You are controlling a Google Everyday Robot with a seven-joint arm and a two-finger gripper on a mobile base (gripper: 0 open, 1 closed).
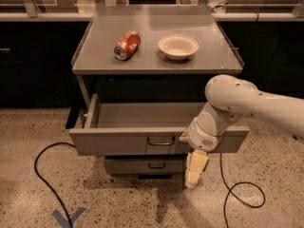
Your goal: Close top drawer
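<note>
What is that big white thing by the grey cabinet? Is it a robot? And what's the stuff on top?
Yes, the big white thing is a robot's arm. There is one picture, from a camera looking down at the cabinet from the front; I cannot tell where the camera is fixed. At the arm's end is its gripper, the pale part pointing down at the floor. It hangs just in front of the open top drawer, to the right of the drawer's small handle. I see nothing held in it. Inside the drawer I see only plain grey. On the cabinet top lie a crushed red can on its side and a small white bowl. A black cable curls on the floor.
</note>
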